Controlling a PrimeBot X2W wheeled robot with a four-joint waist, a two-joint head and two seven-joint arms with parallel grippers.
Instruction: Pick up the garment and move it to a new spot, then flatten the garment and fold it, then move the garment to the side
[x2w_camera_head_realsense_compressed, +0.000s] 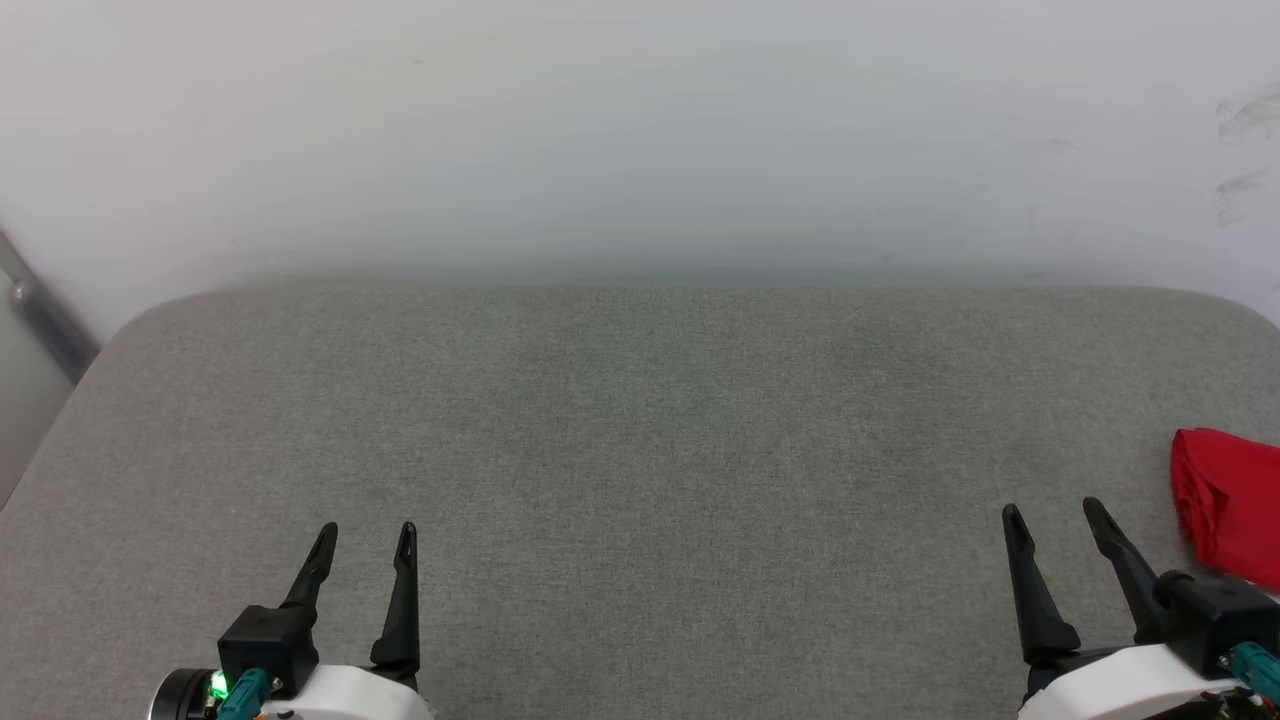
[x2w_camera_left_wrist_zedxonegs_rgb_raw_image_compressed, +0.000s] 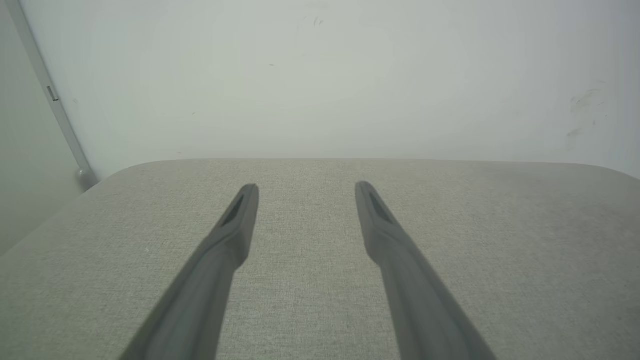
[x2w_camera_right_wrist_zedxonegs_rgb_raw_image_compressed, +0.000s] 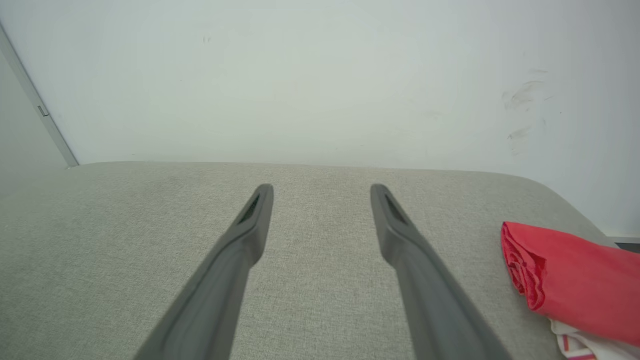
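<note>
The folded red shirt (x2w_camera_head_realsense_compressed: 1228, 505) lies on the table (x2w_camera_head_realsense_compressed: 640, 450). The right gripper (x2w_camera_head_realsense_compressed: 1052, 510) is near it and the left gripper (x2w_camera_head_realsense_compressed: 367, 532) well apart, both jaws open and empty.

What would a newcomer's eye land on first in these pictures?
The red garment, a folded bundle, stands out at the far right edge of the grey padded surface, just beside the right gripper. That gripper and the left gripper sit open and empty near the front edge.

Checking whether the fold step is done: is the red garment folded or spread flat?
Folded. The garment lies as a compact bundle on the gray surface, stacked layer edges showing at one end, white striped trim beneath.
</note>
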